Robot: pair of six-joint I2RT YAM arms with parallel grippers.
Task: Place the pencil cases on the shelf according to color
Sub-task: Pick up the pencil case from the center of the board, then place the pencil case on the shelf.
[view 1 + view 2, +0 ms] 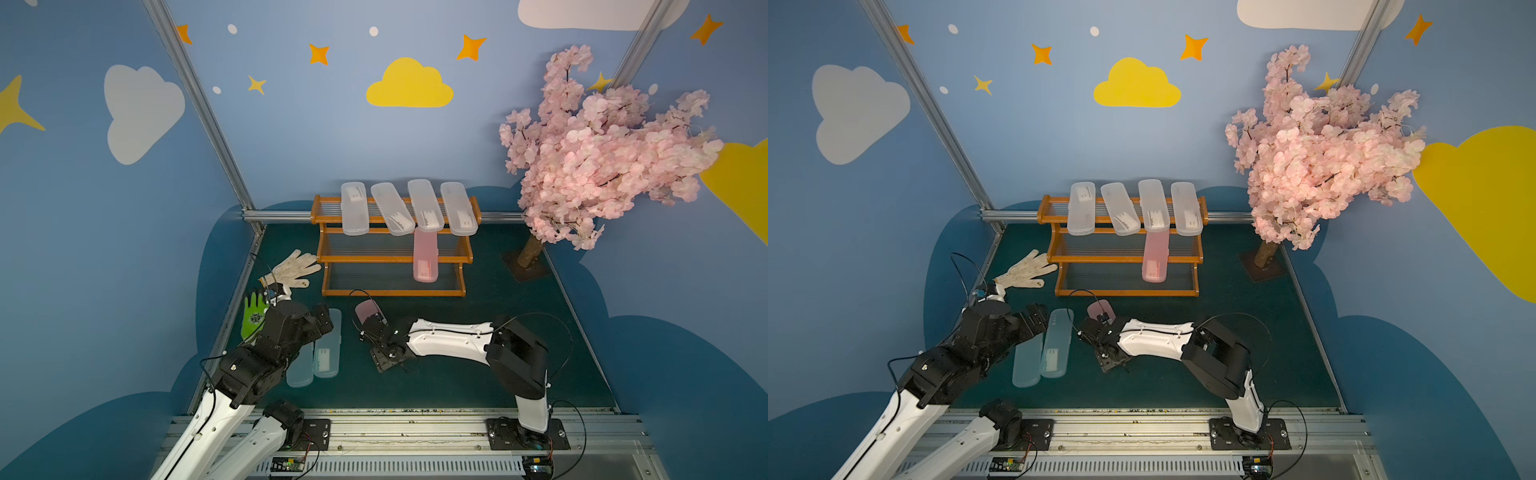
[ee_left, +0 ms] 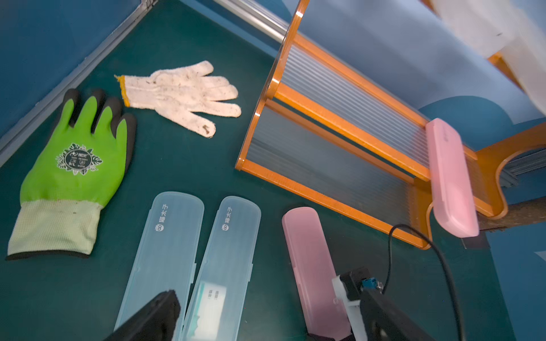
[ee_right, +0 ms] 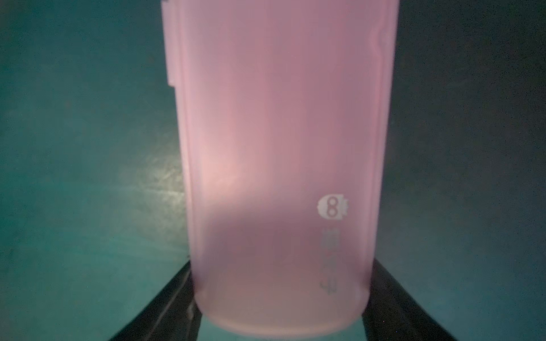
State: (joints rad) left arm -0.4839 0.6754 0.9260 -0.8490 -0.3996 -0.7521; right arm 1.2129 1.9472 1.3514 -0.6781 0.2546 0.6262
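Eight cases counted.

Top views: four white cases (image 1: 354,208) lie across the top tier of the shelf (image 1: 374,259), front ends overhanging. The shelved pink case (image 1: 425,259) is on the middle tier below them, poking out over the bottom tier. The loose pink case (image 1: 365,309) lies on the worktop (image 1: 478,374) just in front of the shelf, with the right gripper (image 1: 371,326) at the end away from the shelf. Two blue cases (image 1: 328,349) lie side by side, in front of the shelf and off its left end. The left gripper (image 1: 322,322) hangs over them; its jaws cannot be told from here. A white glove (image 1: 293,268) lies beside the shelf's left end.

Left wrist: shows most of the loose pink case and both blue cases, plus the green glove (image 2: 74,159), which is half hidden by the left arm from above. Both left fingers are in frame, spread wide.

Right wrist: the only view showing the grip. The jaws press on the loose pink case's two long edges, near its rounded end. No shelf visible.

Risks, judged: it's an end grip on a long smooth case, so it may droop or twist out on the lift. The middle-tier slot sits under the white overhangs. A high approach could knock one off, and a sideways one could nudge the shelved pink case off its edge.
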